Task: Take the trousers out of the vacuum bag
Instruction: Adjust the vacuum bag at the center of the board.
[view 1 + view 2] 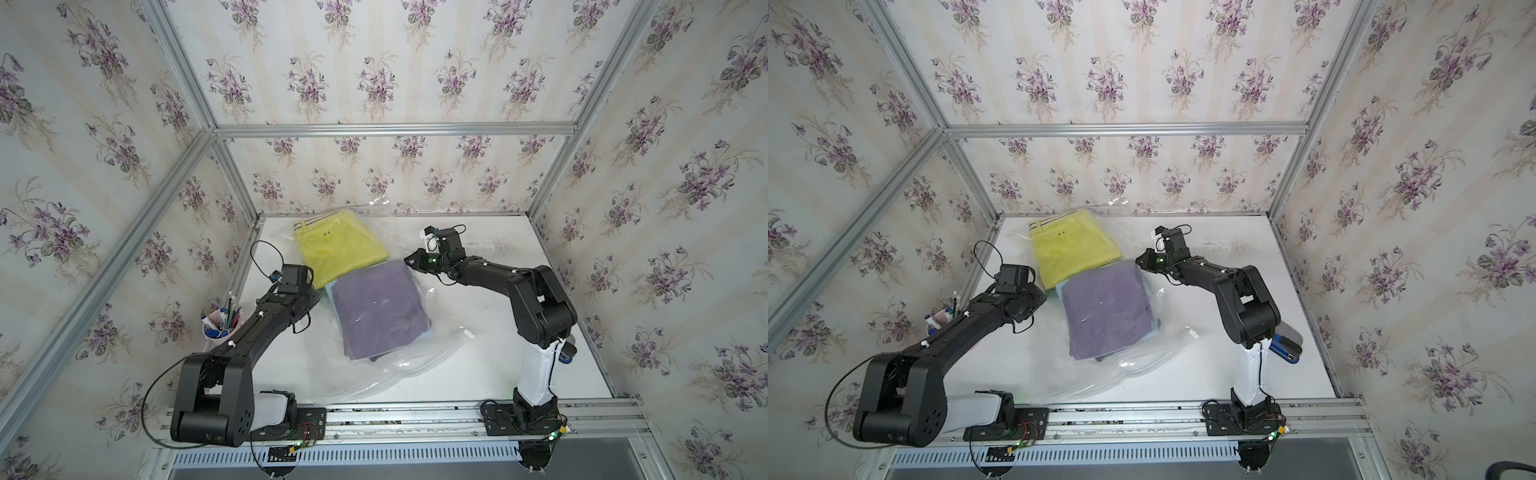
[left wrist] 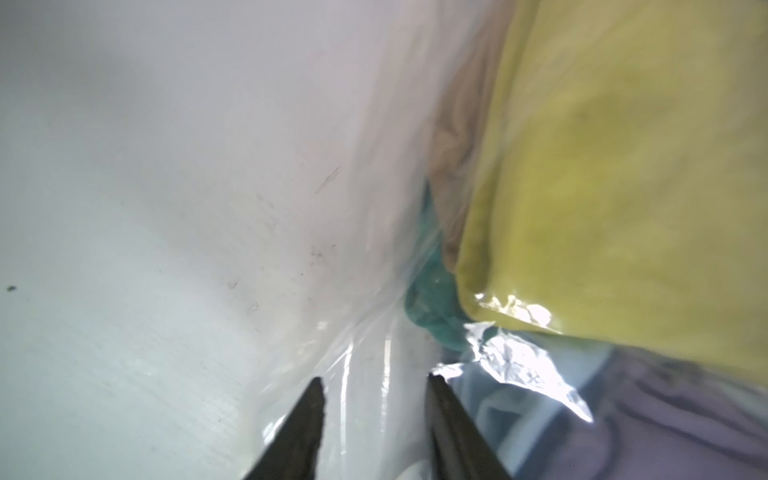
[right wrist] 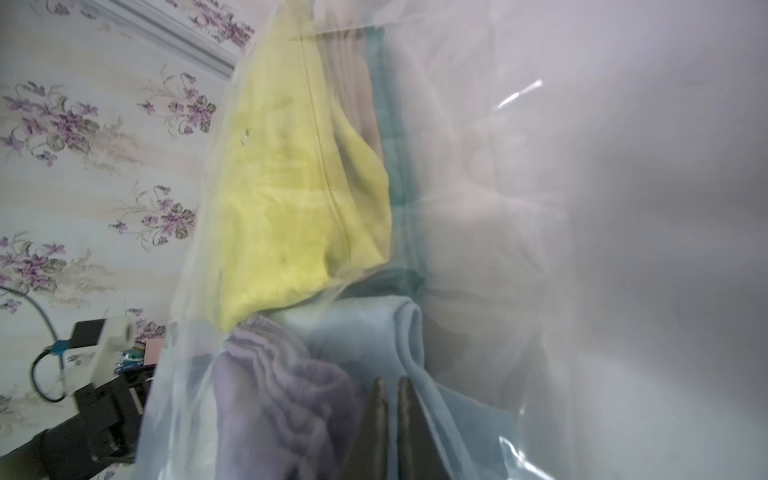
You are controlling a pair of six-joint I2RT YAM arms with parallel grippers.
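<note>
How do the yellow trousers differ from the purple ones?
The yellow-green trousers lie toward the back wall and show a striped waistband; the purple trousers lie nearer the front, plain, against the yellow-green pair's near edge. Both are folded flat inside the vacuum bag.

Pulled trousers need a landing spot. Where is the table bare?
Bare table at the far right, between bag, right arm and wall; also near, between bag and that arm's base. Crowded left: left arm, pen cup.
</note>
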